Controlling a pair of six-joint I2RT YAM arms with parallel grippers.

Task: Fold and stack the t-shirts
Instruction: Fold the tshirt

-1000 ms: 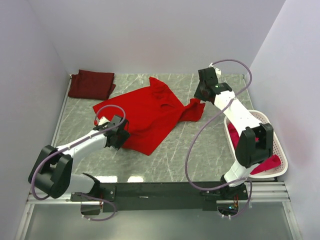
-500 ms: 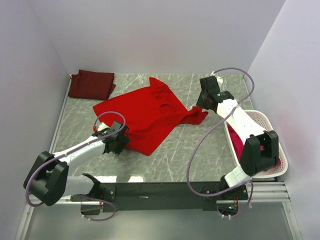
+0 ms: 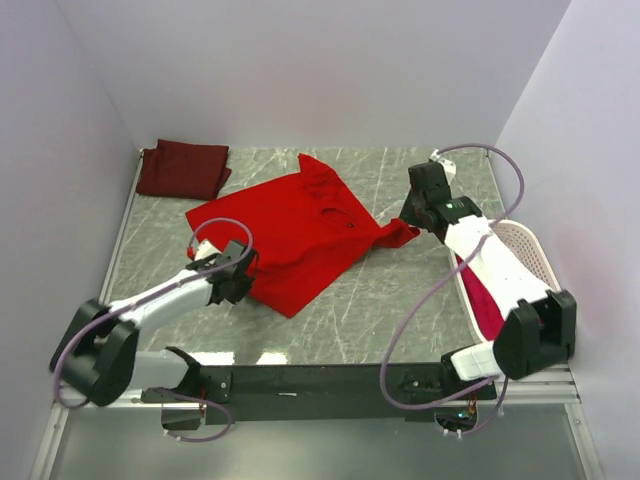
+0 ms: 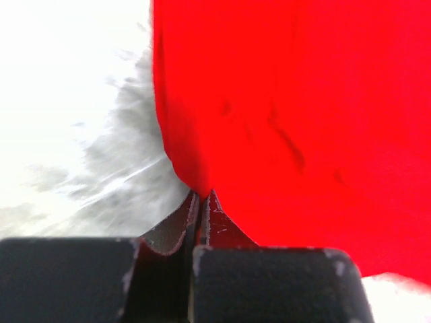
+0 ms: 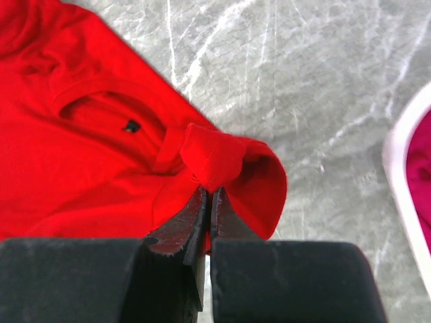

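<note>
Currently your left gripper is pinched closed on the near left hem of the red t-shirt, low against the surface. Your right gripper is clamped on a bunched fold of the sleeve at the shirt's right side, beside the collar. Shirt lies spread across the middle of the surface, stretched between both grippers. Folded maroon t-shirt sits in the far left corner, well apart. Some pinkish-red t-shirts lie in the white basket at the right edge.
</note>
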